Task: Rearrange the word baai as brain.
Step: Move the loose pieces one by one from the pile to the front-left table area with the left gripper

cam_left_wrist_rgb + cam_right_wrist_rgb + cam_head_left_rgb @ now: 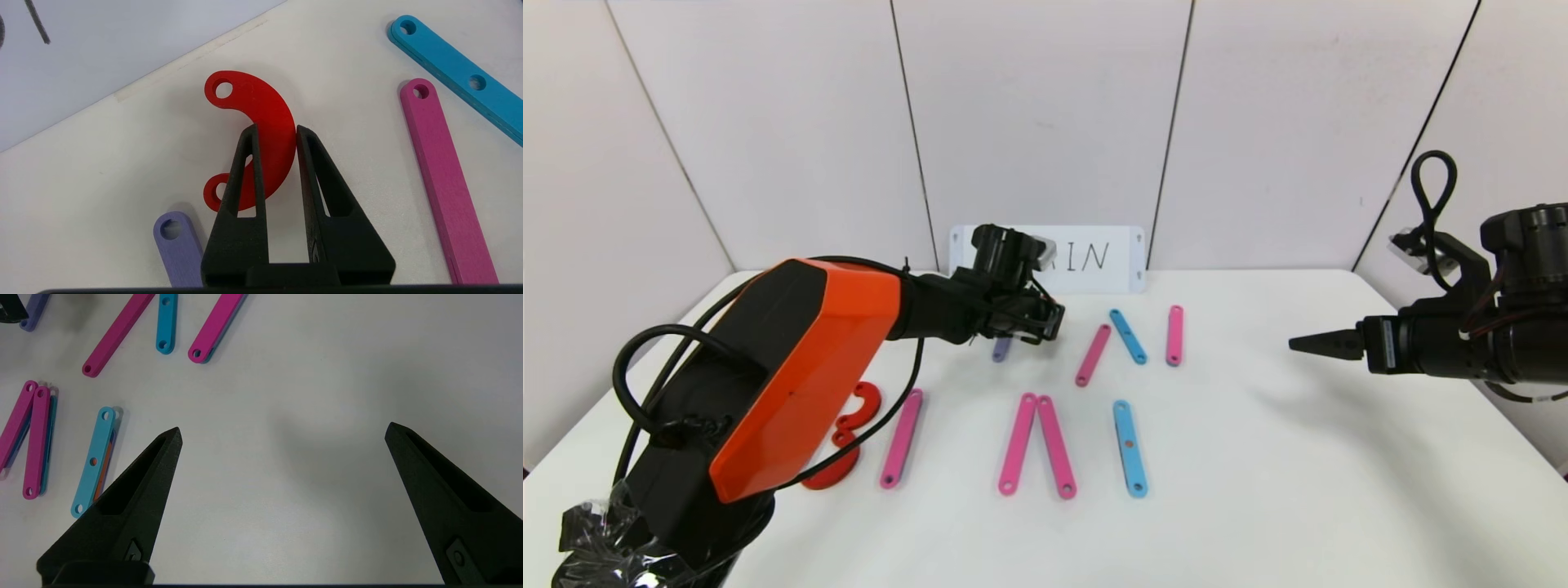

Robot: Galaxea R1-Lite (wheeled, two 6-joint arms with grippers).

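Pinching a red curve (269,134) across its arc, the left pincer (276,130) sits at the far middle of the bench (1258,457), just in front of the white card (1123,257) with handwritten letters. In the left wrist view the two black fingers (245,171) close on the curve's thick middle, one on the inner edge and one on the outer, so the grip runs across the band while its two holed ends stick out to the same side. A short purple bar (179,249) lies just beside the pincer, and a pink bar (443,179) and a blue bar (453,69) lie farther off to the other side.

What matters for the coming move is where the curve belongs. The letter after B needs a straight stem with a bowl at its top, so the curve should probably end with its open side against an upright bar. The likely one seems to be the pink bar in the near row, right of the B. Two more red curves lie near the left edge, partly hidden by the left arm, beside that pink bar (901,448). Two pink bars meeting at the top (1037,445) and a blue bar (1129,447) fill the rest of the near row.

The right pincer (282,433) hangs spread wide over bare bench on the right, well apart from every piece, so the left arm is the nearer one.
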